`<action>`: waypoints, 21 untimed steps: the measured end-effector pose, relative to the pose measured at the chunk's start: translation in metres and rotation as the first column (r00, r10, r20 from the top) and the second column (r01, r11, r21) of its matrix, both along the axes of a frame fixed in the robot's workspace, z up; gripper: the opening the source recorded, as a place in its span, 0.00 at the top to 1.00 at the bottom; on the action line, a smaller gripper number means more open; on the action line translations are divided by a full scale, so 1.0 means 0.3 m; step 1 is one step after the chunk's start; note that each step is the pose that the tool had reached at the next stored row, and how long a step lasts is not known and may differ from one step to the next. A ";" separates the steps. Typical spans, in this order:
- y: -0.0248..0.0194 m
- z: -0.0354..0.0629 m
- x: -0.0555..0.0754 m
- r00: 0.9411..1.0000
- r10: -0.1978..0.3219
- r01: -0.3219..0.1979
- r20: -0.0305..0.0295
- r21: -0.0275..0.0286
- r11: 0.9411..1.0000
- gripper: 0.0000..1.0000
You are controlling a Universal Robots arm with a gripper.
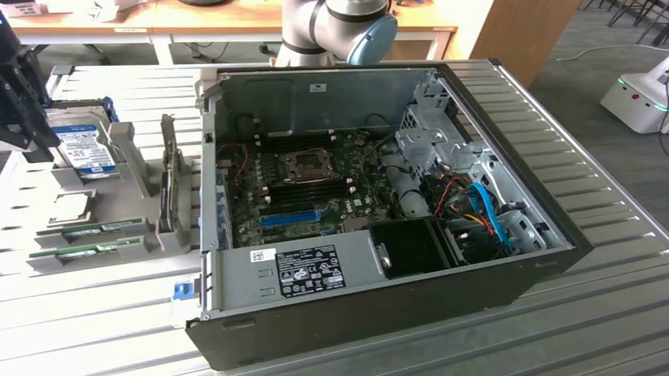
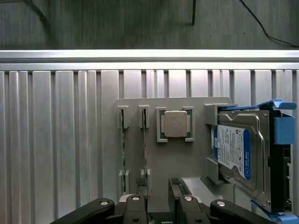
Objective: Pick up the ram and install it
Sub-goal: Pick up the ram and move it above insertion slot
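While the pincer [image 2: 158, 185] hangs over the grey parts holder [image 2: 201, 103], it grips nothing. Its fingers [image 2: 176, 191] stand only partly open, with an empty gap between them. Step in hand, as I judge it: the approach for the pick-up. No installing done yet.

Two sticks stand on edge in the holder's slots. One ram stick [image 2: 144, 154] is roughly in line with a fingertip, and the second stick [image 2: 122, 149] is just beside it. Cannot tell which is meant. Near them a processor chip [image 2: 175, 123] lies flat in its pocket. Past that sits a hard drive [image 2: 233, 154] with a blue label.

Next move, by my reading, calls for centring the gap over one thin board edge so the fingers straddle it. They must not catch the neighbouring stick or the slot posts. The sticks sit close together — little room for error.

Computer case [image 1: 418, 313] lies open on its side toward the exterior view's right of the holder, motherboard [image 1: 313, 188] exposed.

Surface: ribbed aluminium table [image 1: 585, 329], bare metal slats.

Room: wooden desks [image 1: 209, 23] behind and a grey floor. A white machine [image 1: 638, 94] stands at the exterior view's right — a black cable [image 2: 266, 29] trails on the floor.
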State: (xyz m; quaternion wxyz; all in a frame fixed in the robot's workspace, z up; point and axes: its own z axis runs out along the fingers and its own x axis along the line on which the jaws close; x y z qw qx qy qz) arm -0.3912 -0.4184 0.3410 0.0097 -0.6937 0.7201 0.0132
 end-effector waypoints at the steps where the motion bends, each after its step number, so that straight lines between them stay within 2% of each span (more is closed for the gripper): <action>1: 0.000 -0.006 0.000 1.000 0.000 0.000 0.000 0.000 1.000 0.68; 21: 0.000 -0.128 0.000 1.000 0.003 -0.003 0.000 0.000 1.000 0.68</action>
